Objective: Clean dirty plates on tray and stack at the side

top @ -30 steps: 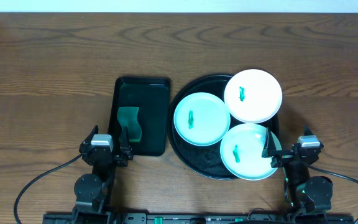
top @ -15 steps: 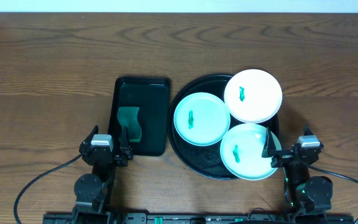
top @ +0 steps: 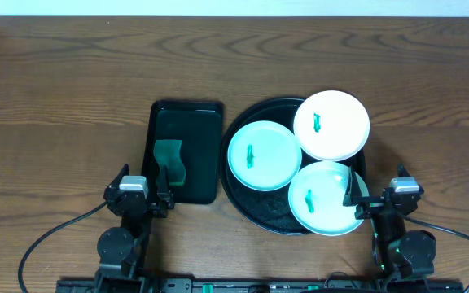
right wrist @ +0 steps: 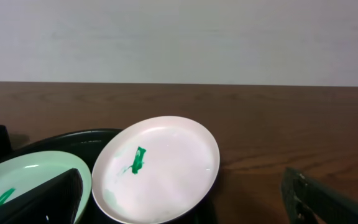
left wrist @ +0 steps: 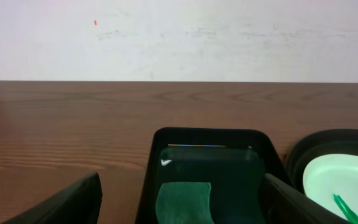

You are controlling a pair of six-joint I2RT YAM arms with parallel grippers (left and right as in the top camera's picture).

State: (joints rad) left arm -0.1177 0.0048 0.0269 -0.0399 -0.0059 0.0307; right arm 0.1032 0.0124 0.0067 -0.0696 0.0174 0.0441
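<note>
Three plates lie on the round black tray [top: 245, 200]: a mint plate [top: 264, 155] on the left, a white plate [top: 331, 124] at the back right, and a second mint plate [top: 324, 198] at the front. Each has a small green smear at its centre. The white plate [right wrist: 157, 168] and a mint plate [right wrist: 23, 180] show in the right wrist view, and a mint plate [left wrist: 344, 185] in the left wrist view. My left gripper [top: 139, 198] is open at the table's front, with its right finger over the rectangular tray. My right gripper [top: 379, 202] is open beside the front mint plate's right edge.
A smaller black rectangular tray [top: 187, 122] stands left of the round tray and holds a green cloth [top: 169, 160], also seen in the left wrist view [left wrist: 185, 200]. Bare wooden table [top: 72, 89] spreads to the left, back and far right.
</note>
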